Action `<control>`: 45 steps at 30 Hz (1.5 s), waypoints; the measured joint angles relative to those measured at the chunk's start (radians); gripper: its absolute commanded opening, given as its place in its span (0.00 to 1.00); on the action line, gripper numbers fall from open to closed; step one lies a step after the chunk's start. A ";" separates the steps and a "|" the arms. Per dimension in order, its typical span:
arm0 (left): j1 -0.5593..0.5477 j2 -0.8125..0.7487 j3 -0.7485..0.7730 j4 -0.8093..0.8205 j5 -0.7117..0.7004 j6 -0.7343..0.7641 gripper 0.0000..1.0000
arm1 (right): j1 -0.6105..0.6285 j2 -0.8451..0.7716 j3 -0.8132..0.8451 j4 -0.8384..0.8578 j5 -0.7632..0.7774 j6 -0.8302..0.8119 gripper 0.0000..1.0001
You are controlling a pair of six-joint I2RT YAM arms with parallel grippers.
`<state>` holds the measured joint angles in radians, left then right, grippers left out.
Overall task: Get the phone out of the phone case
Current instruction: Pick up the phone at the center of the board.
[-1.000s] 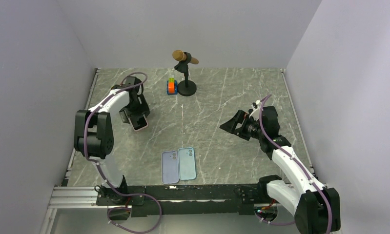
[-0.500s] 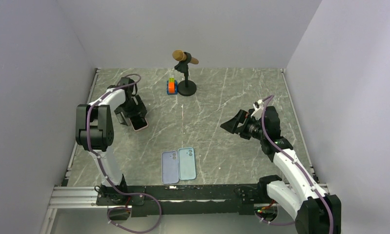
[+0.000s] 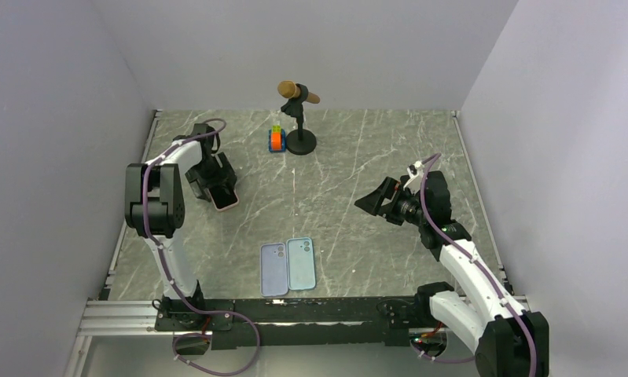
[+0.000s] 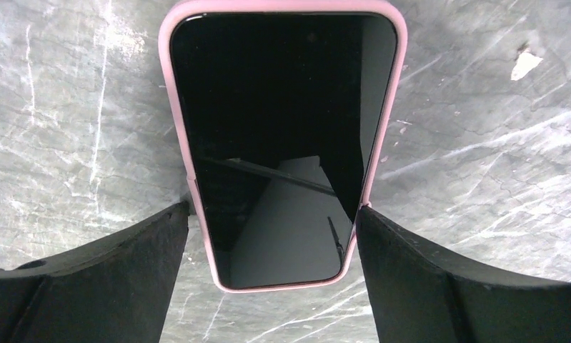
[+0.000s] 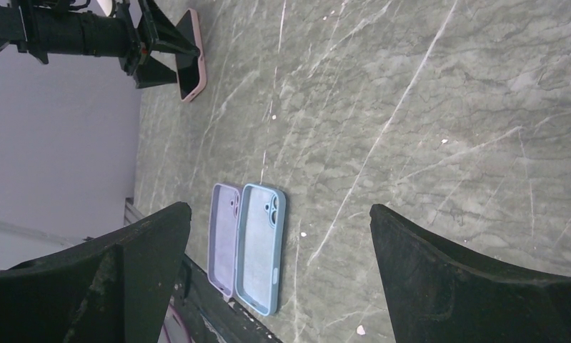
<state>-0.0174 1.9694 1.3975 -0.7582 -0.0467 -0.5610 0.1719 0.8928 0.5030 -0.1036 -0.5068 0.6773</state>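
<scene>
A black-screened phone [image 4: 282, 107] sits in a pink case [image 4: 282, 6]. My left gripper [image 4: 272, 209] is open around its lower end, one finger on each long side of the case. In the top view the phone [image 3: 226, 201] is at the left of the table, on the marble, with the left gripper [image 3: 216, 191] behind it. It also shows far off in the right wrist view [image 5: 191, 56]. My right gripper [image 3: 371, 203] is open and empty, held above the table's right half and pointing left.
Two empty cases lie side by side near the front edge, a purple one [image 3: 273, 269] and a light blue one [image 3: 301, 264]. A microphone on a stand [image 3: 298, 94] and a small orange block [image 3: 276, 140] stand at the back. Walls close the left, right and back sides.
The left arm has come down a little, and the phone in the pink case has stayed in place. The right arm has barely moved.
</scene>
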 measured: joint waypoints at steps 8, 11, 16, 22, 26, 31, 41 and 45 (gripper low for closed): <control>0.002 0.008 0.003 0.003 0.018 0.000 0.99 | 0.000 0.006 -0.002 0.001 0.000 0.000 1.00; 0.002 0.008 0.006 0.002 0.024 0.000 0.99 | 0.000 0.014 -0.008 0.010 0.000 0.005 1.00; 0.003 -0.021 -0.032 0.051 0.025 -0.004 0.99 | 0.000 0.022 -0.008 0.019 0.000 0.007 1.00; 0.003 -0.009 -0.013 0.049 0.027 -0.009 0.99 | 0.000 0.022 -0.009 0.024 0.000 0.008 1.00; 0.003 0.020 0.025 0.031 0.024 -0.013 0.96 | 0.000 0.022 -0.009 0.025 0.000 0.008 1.00; 0.003 0.035 0.045 0.008 0.015 -0.029 0.89 | 0.000 0.021 -0.009 0.025 0.000 0.008 1.00; 0.003 0.117 0.162 -0.116 -0.013 -0.065 0.80 | 0.000 0.021 -0.009 0.026 0.002 0.013 1.00; 0.002 0.117 0.162 -0.116 -0.014 -0.070 0.74 | 0.000 0.016 -0.009 0.025 0.004 0.014 1.00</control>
<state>-0.0151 2.0865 1.5597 -0.8745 -0.0612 -0.6312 0.1719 0.9089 0.4942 -0.0784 -0.5026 0.6914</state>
